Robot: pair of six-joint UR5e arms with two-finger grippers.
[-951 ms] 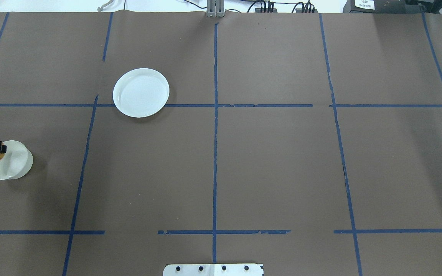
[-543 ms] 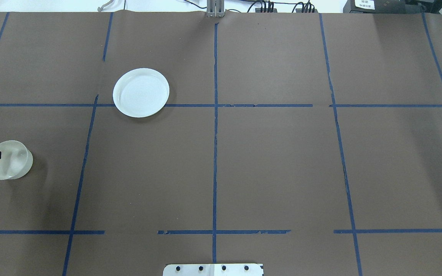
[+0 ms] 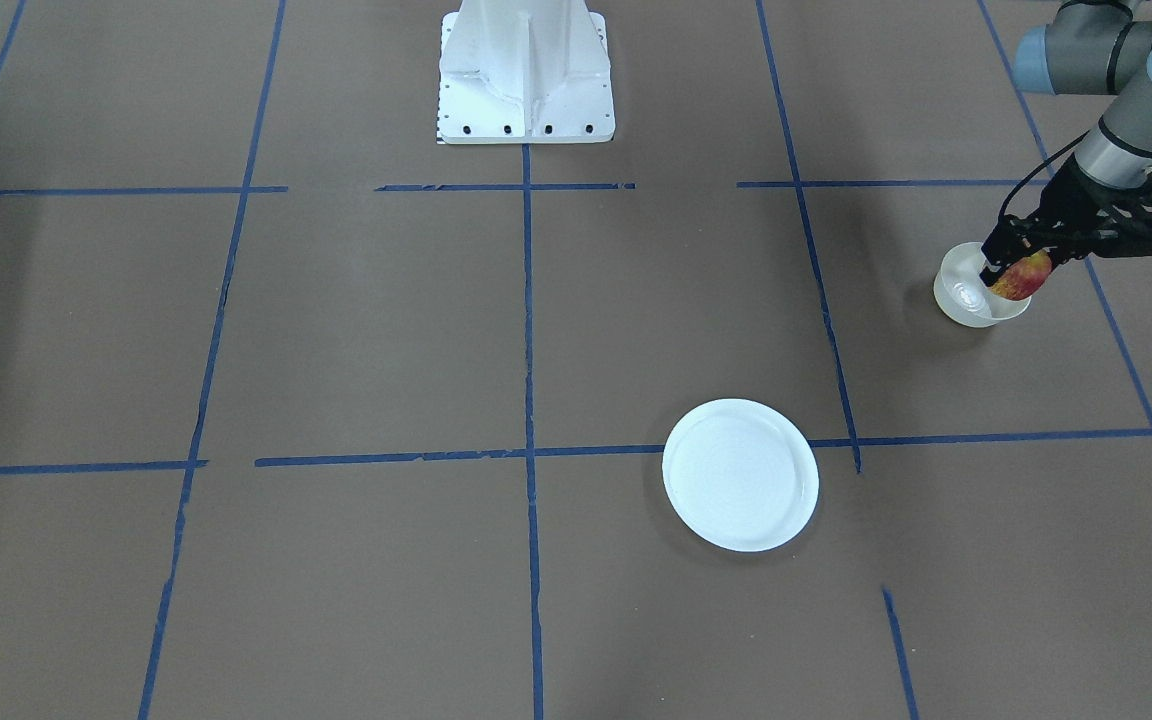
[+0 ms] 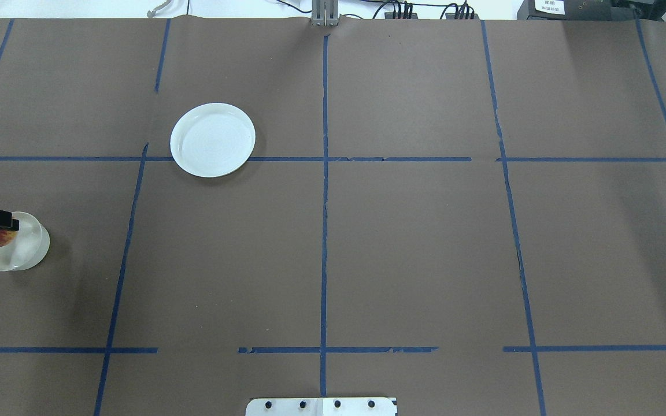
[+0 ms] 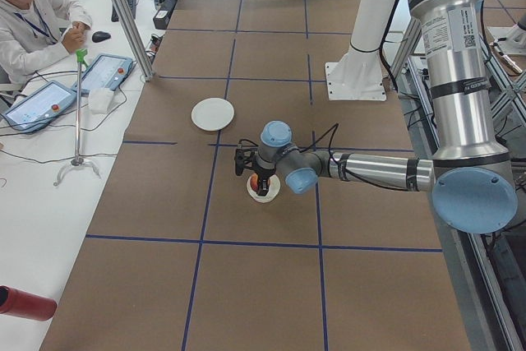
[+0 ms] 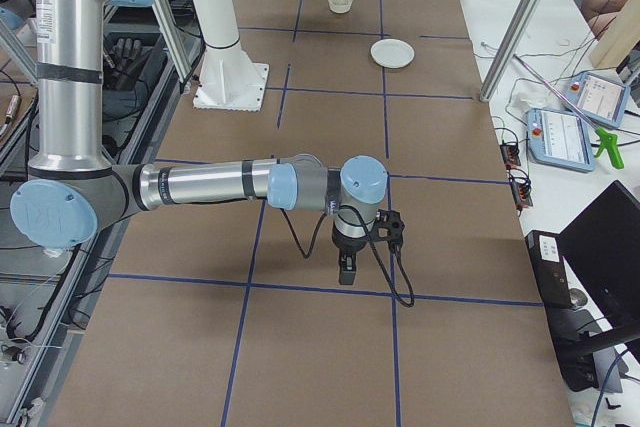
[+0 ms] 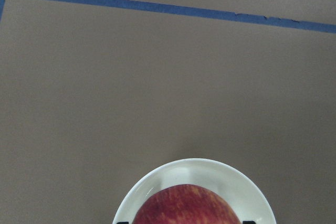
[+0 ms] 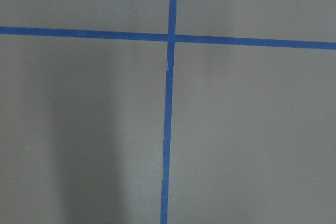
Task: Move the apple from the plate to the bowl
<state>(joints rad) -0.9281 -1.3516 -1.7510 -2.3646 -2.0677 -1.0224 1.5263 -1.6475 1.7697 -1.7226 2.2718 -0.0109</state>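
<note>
The left gripper (image 3: pixel 1009 270) is clenched on the small round red apple with yellow-orange patches (image 7: pixel 184 205), its black fingers pressed on either side of the fruit. The apple hangs over the small deep white bowl (image 3: pixel 956 296), above the part of the rim that lies toward the table's left end; the left wrist view shows white rim curving round the fruit, but whether the apple touches the bowl cannot be told. The flat round white plate (image 3: pixel 741 475) lies bare, well apart from the bowl, farther from the robot and toward the table's middle. Both dishes rest on the brown paper table cover (image 4: pixel 414 242) crossed by blue tape lines. The right gripper (image 6: pixel 346 269) hangs far from the bowl, at the other end of the table, above a blue tape crossing (image 8: pixel 171 37); it is released
</note>
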